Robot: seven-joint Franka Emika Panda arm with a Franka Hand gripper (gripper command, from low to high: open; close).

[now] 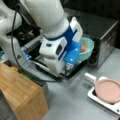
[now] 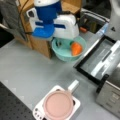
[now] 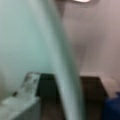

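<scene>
Grey worktop (image 2: 30, 67), matte, evenly lit. Wooden box (image 1: 21, 93) at a front view's bottom left, seen in both front views. Dark metal oven (image 1: 105, 37) at a front view's right, its door (image 2: 100, 60) dropped open flat. Black perforated board (image 2: 12, 105) at a front view's bottom left. Background behind is dark.

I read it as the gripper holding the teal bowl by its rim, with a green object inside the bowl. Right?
Not quite: the object in the teal plastic bowl is orange, not green, as both front views show. The rest holds: the gripper grips the bowl by its rim, and the wrist view shows a finger against it.
</scene>
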